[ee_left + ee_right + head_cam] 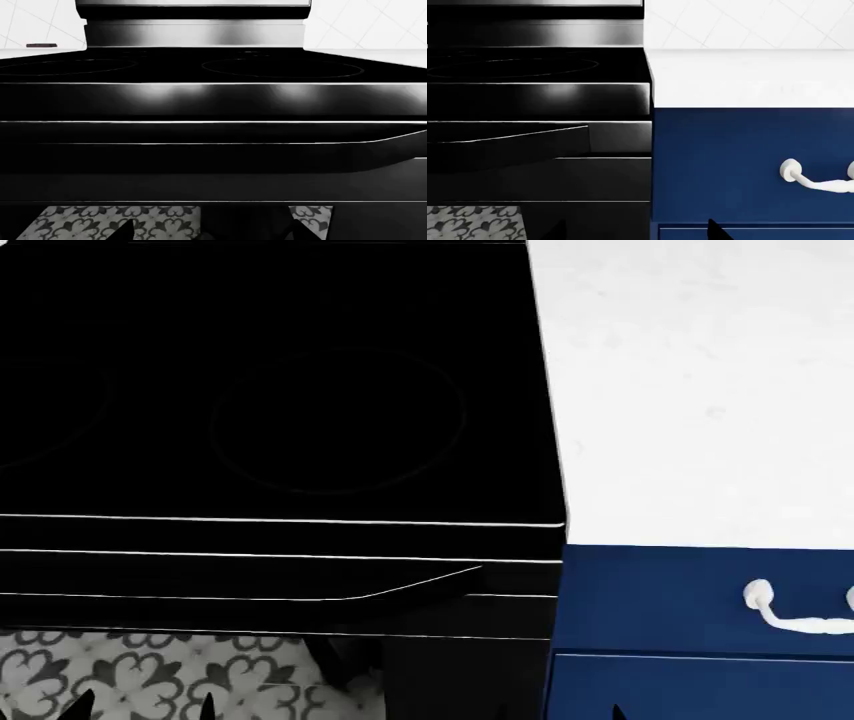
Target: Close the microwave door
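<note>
Head view, looking down: glossy black glass-top stove [267,390] with faint ring burner outlines, filling most of the frame; its long black oven-door handle bar [267,585] runs across the front edge. White stone countertop [694,380] adjoins the stove on the robot's right, over a navy blue cabinet drawer [667,610] fitted with a white curved pull handle [801,612]. Grey-and-white floral patterned floor tile [147,675] shows beneath.

Microwave: not visible in any view. A steel-edged band at the upper margin of the left wrist view, above the stove's brushed backguard [193,35], may be the underside of an appliance mounted there, but this cannot be confirmed.

Left and right pincers: only dark pointed slivers at the lower frame edges, probably fingertips; spread or closed cannot be told.

Placement note: both arms appear held low, wrist cameras level with the stove front, consistent with a resting pose before any reach. Judged status: door-closing not begun; the microwave must first be found, likely by looking higher.
</note>
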Robot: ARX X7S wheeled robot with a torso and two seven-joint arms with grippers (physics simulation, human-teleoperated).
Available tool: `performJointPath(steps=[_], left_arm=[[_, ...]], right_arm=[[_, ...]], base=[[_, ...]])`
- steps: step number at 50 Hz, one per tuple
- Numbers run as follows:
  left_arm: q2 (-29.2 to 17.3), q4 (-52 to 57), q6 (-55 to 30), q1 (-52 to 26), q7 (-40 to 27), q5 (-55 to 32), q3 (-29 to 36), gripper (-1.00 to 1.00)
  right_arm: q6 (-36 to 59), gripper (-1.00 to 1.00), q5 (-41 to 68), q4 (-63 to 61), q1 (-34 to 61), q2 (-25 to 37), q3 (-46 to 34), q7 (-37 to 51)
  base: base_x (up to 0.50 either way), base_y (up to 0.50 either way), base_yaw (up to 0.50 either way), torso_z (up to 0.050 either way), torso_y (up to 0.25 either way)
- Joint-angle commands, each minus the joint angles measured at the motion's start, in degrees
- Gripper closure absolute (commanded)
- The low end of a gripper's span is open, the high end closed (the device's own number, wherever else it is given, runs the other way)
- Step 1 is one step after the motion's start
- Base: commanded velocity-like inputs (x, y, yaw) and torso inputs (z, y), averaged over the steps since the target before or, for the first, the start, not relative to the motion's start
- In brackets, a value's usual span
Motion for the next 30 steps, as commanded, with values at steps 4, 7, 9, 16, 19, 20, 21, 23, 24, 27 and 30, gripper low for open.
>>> performJointPath(steps=[4,7,9,16,19,20,21,23,24,27,30], left_arm=[[-1.59,0.42,-0.09,0.17,-1.91,-1.49,1.91,-1.0],[-2.1,0.44,-0.02,0.21,-2.45,-1.95,2.48,-1.0],[-2.39,0.37,0.1,0.22,-2.74,-2.23,2.77,-1.0],[-3.16,0.85,-0.16,0.28,-3.68,-2.93,3.7,-1.0],[-3.43,0.8,-0.09,0.26,-4.0,-3.18,4.04,-1.0],[-3.52,0.82,-0.07,0.26,-4.1,-3.28,4.13,-1.0],[-3.6,0.81,-0.04,0.26,-4.2,-3.35,4.23,-1.0],[-3.78,0.74,0.08,0.27,-4.37,-3.52,4.42,-1.0],[-3.87,0.71,0.15,0.28,-4.45,-3.59,4.51,-1.0],[-4.11,0.71,0.21,0.3,-4.71,-3.77,4.79,-1.0],[-4.31,0.79,0.14,0.29,-4.99,-3.94,5.05,-1.0]], right_arm=[[1.26,-1.0,4.29,-0.86,-0.13,1.45,-0.98,1.05],[0.9,-1.0,5.68,-1.22,-0.36,1.9,-1.42,1.19],[0.79,-1.0,6.03,-1.4,-0.46,2.19,-1.78,1.46],[0.46,-1.0,6.7,-1.32,-0.56,3.06,-2.82,2.32],[0.09,-1.0,6.64,-1.03,-0.51,3.44,-3.32,2.59],[-0.34,-1.0,6.52,-0.64,-0.46,3.56,-3.52,2.64],[-0.16,-1.0,6.52,-0.95,-0.54,3.69,-3.69,2.75],[-0.28,-1.0,6.46,-1.11,-0.61,3.89,-3.98,2.97],[-0.79,-1.0,6.66,-1.55,-0.92,4.01,-4.13,2.81],[-2.25,-1.0,6.63,-1.94,-1.36,4.32,-4.52,2.85],[-2.6,-1.0,5.96,-1.52,-1.25,4.62,-5.07,3.29]], base=[[0.0,0.0,0.0,0.0,0.0],[0.0,0.0,0.0,0.0,0.0],[0.0,0.0,0.0,0.0,0.0],[0.0,0.0,0.0,0.0,0.0],[0.0,0.0,0.0,0.0,0.0],[0.0,0.0,0.0,0.0,0.0],[0.0,0.0,0.0,0.0,0.0],[0.0,0.0,0.0,0.0,0.0],[0.0,0.0,0.0,0.0,0.0],[0.0,0.17,0.0,0.0,0.0],[0.0,0.5,0.0,0.0,0.0]])
